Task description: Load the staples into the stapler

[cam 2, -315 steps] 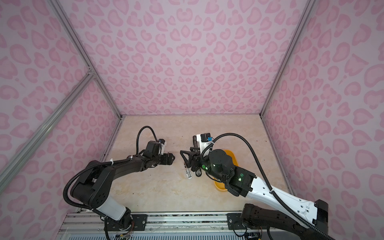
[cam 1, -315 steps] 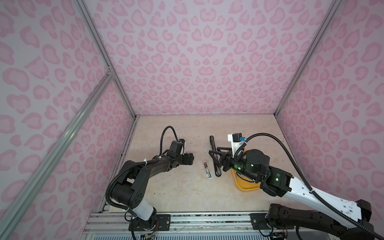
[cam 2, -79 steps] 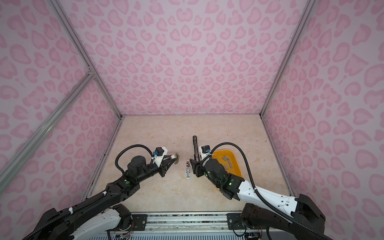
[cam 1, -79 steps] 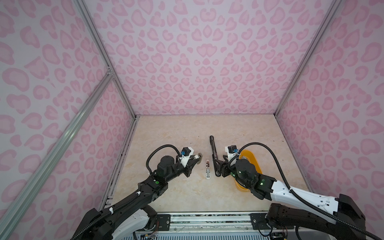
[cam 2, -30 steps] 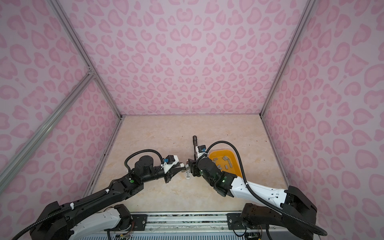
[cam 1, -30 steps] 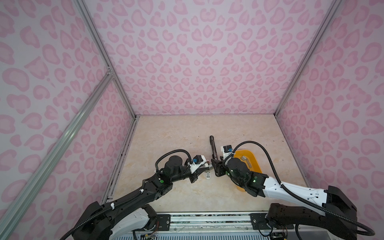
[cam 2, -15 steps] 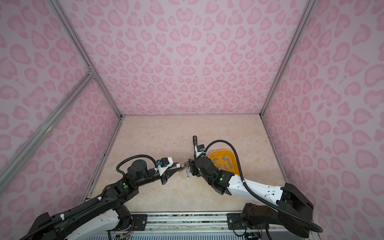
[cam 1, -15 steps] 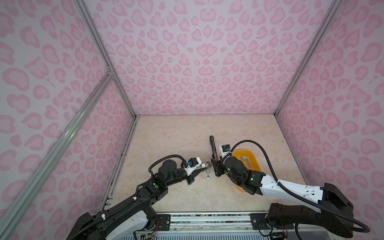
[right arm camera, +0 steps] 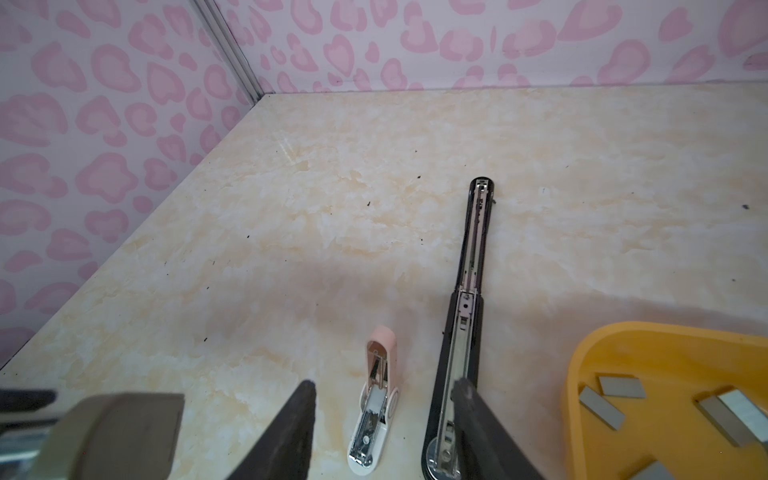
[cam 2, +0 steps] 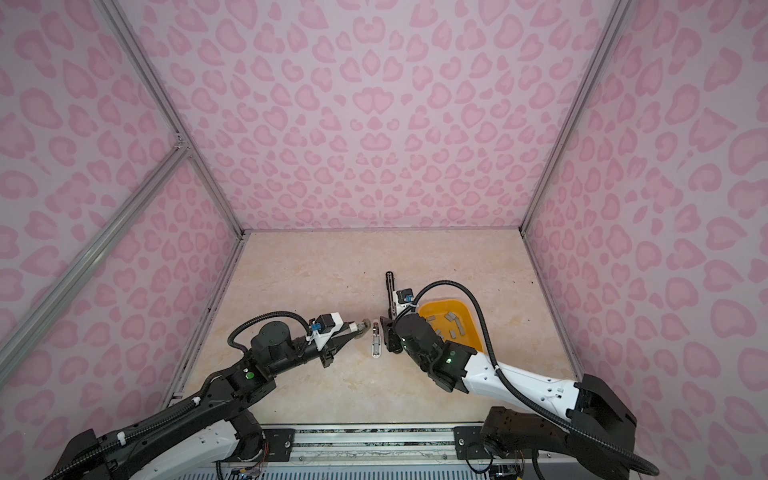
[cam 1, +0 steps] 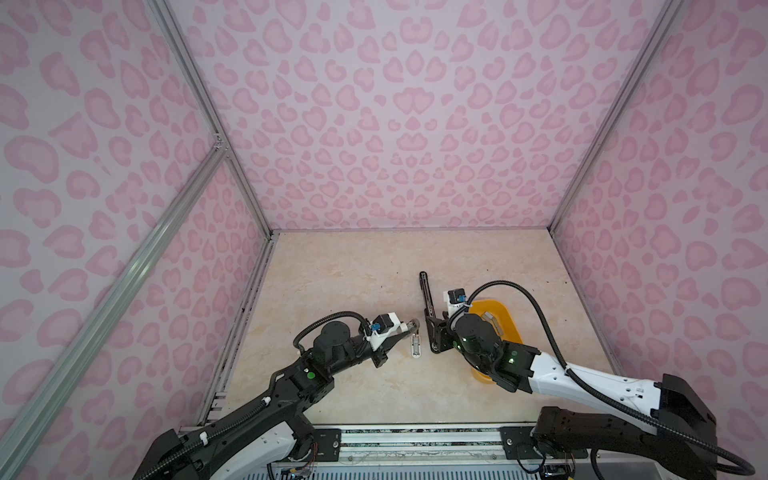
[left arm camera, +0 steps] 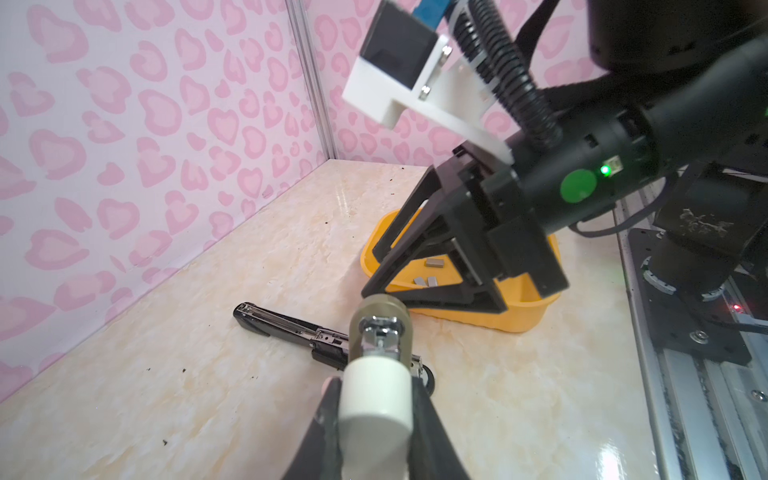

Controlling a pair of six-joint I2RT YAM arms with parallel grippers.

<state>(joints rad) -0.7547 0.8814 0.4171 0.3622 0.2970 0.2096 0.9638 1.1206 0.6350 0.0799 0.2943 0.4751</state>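
Left fingers (left arm camera: pixel 328 415) clench an olive-and-white stapler (left arm camera: pixel 380 328); right fingers (right arm camera: pixel 297 415) released.
In both top views staples (cam 2: pixel 449 318) lie in the yellow tray (cam 2: pixel 469 328) on the table (cam 1: pixel 353 270). Left wrist: stapler held aloft. Right wrist: pink stapler (right arm camera: pixel 376 399) and black stapler (right arm camera: pixel 473 249) lie open.

2 arms stretched low toward the middle, tips almost meeting. left gripper (cam 1: pixel 402 330) clamped tight on a small stapler (left arm camera: pixel 376 374), right gripper (right arm camera: pixel 384 388) tipped downward, jaws apart, gripping nothing.
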